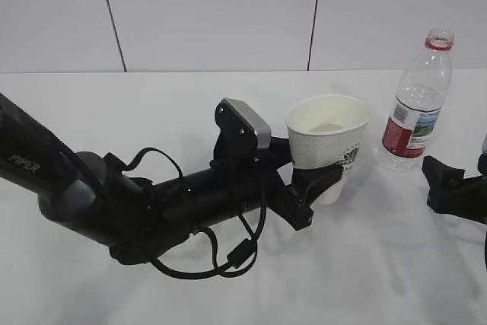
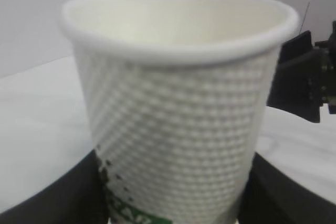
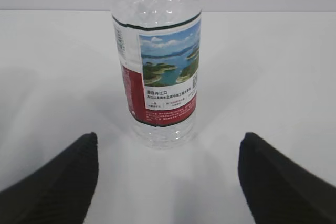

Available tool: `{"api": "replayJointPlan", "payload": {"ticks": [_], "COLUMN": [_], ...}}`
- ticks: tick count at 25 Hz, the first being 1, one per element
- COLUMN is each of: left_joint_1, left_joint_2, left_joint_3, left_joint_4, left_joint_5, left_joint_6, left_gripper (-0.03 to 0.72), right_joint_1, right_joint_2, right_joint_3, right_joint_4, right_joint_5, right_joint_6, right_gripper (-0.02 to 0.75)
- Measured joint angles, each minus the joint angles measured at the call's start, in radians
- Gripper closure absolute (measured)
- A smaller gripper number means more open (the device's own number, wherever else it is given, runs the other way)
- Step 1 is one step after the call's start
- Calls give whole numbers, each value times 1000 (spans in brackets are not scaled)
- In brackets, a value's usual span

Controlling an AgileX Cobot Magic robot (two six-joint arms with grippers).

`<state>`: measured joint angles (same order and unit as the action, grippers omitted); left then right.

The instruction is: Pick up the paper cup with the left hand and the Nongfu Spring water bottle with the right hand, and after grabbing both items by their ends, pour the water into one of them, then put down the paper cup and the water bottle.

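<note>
While the paper cup (image 1: 329, 142) sits right of centre in the exterior view, the left hand (image 1: 308, 188) has its black fingers on either side of the cup's lower half, pinching it, though I cannot tell whether the cup's base is on or just above the white table (image 1: 152, 112); the water bottle (image 1: 417, 104) stands upright at the upper right, cap off, well apart from the cup; the right hand (image 1: 449, 184) shows only partly at the right edge, below the bottle and not touching it; in the left wrist view the cup (image 2: 178, 129) fills the frame, its rim squeezed slightly out of round, dark fingers (image 2: 63, 198) at both lower corners; in the right wrist view the bottle (image 3: 157, 72) stands at upper centre, the two fingertips (image 3: 58, 182) spread wide in the lower corners, short of it with bare table between; judging from this, the cup is secured and the bottle pickup is in hand; the next move calls for the right hand to advance until the bottle sits between its fingers, then close without tipping it.
</note>
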<state>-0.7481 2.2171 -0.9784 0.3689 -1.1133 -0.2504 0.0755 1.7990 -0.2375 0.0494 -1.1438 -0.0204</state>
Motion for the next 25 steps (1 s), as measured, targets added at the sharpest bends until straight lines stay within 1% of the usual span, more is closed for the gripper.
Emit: {"api": "replayJointPlan", "payload": {"ticks": [15, 22, 25], "left_joint_1": [101, 128, 129], "left_joint_2": [0, 0, 0], "left_joint_3": [0, 21, 32], "left_joint_4": [-1, -1, -21], "left_joint_5": [0, 0, 0], "left_joint_6": [0, 22, 40], "left_gripper": [221, 221, 221], "right_joint_1": [0, 0, 0], "right_joint_2": [0, 0, 0], "right_joint_3": [0, 0, 0], "right_joint_4": [7, 7, 7], "right_joint_5": [0, 0, 0], "right_joint_6": [0, 0, 0], "right_gripper": [136, 141, 141]}}
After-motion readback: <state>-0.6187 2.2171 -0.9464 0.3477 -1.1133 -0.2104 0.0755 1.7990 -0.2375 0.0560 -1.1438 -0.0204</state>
